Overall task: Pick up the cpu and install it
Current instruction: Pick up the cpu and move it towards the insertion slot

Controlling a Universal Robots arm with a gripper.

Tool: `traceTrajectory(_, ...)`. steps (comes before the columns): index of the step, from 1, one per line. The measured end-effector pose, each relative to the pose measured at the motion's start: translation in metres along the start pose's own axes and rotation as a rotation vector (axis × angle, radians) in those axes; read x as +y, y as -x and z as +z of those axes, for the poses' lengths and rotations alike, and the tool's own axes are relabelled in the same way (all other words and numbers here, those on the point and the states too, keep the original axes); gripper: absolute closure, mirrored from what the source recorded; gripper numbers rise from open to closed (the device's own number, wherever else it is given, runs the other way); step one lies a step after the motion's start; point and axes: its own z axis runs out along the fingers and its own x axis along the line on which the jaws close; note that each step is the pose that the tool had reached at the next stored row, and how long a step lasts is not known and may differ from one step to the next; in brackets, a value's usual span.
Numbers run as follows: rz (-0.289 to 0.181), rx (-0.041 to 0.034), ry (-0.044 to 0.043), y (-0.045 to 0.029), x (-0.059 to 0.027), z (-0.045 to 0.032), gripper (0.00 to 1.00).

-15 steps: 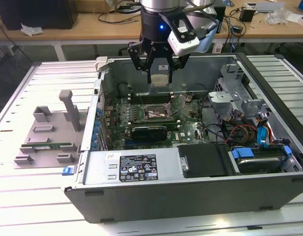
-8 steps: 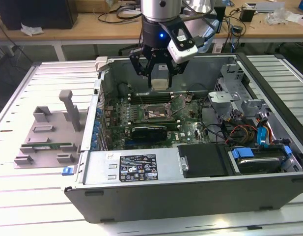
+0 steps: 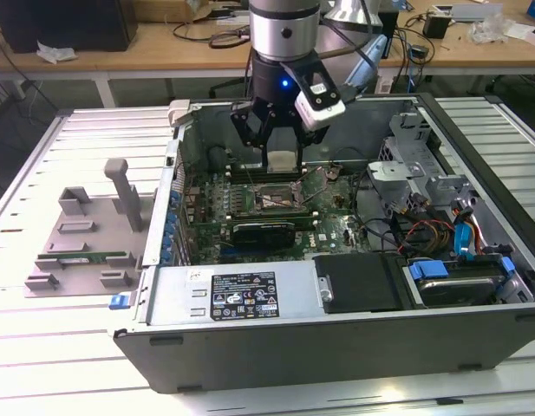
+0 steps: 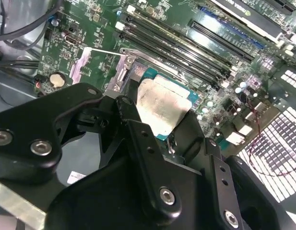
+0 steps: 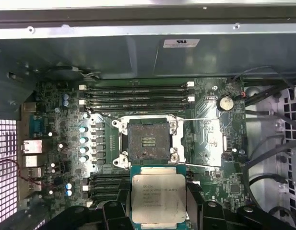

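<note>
PC case (image 3: 336,342) lies open on table (image 3: 42,347). Motherboard (image 3: 332,230) flat inside, socket (image 5: 148,139) mid-board, mem slots (image 5: 138,96) just beside it. cpu (image 5: 158,199) sits in gripper (image 3: 283,160) above board, near socket, not in it. Power unit (image 3: 241,295) along case's near wall in exterior view, drive (image 3: 458,286) at exterior view's right of it. Fixture (image 3: 85,243) on table at exterior view's left of case, 1 mem stick (image 3: 81,257) in it.

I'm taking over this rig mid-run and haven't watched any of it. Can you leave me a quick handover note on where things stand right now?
Pincer: shut on the cpu, gripping it by its edges.
Cpu: held in the air inside the open computer case, over the motherboard, clear of the socket.
Socket: open, empty, contacts exposed.
Done: pick-up.
Left: cpu not yet seated in the socket.
</note>
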Motion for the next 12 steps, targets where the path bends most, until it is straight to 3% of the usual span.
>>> traceTrajectory(9,0.000,-0.0001,0.0001,-0.0002,-0.0006,0.0226,0.45)
traceTrajectory(12,-0.009,0.0006,-0.0020,0.0002,0.0053,0.0329,0.45)
